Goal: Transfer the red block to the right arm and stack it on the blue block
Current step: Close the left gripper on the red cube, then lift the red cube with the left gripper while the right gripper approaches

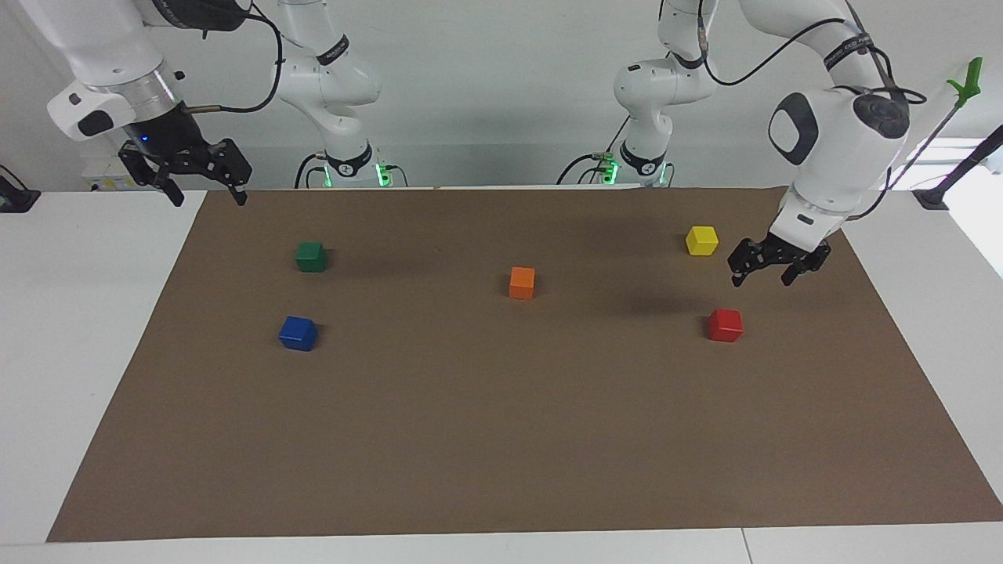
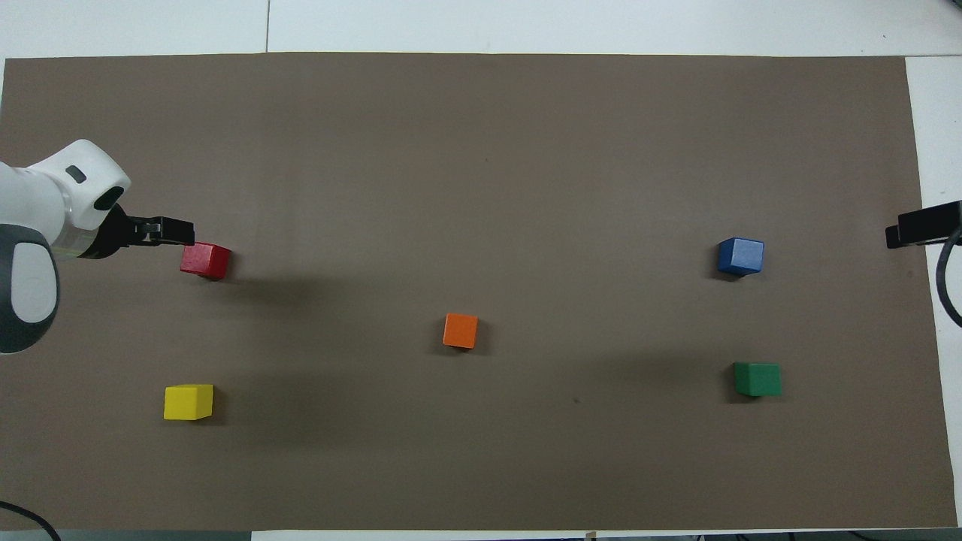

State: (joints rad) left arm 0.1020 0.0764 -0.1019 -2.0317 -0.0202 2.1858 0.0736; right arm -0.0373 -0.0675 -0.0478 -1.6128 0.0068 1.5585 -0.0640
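Left claw (image 1: 762,276): fingers spread, empty, up in the air over the mat (image 1: 501,439), near the red block.
Red block (image 1: 725,324): on the mat, untouched, just apart from the left claw.
Yellow block (image 1: 701,240): beside that claw.
Right claw (image 1: 205,191): waits, fingers spread, over the bench (image 1: 78,313) edge.
Blue block (image 1: 298,333): well apart from both claws, nothing on it.

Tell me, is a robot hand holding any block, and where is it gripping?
Nothing is held. The left gripper hangs open above the mat near the red block, not touching. The right gripper waits open and empty.
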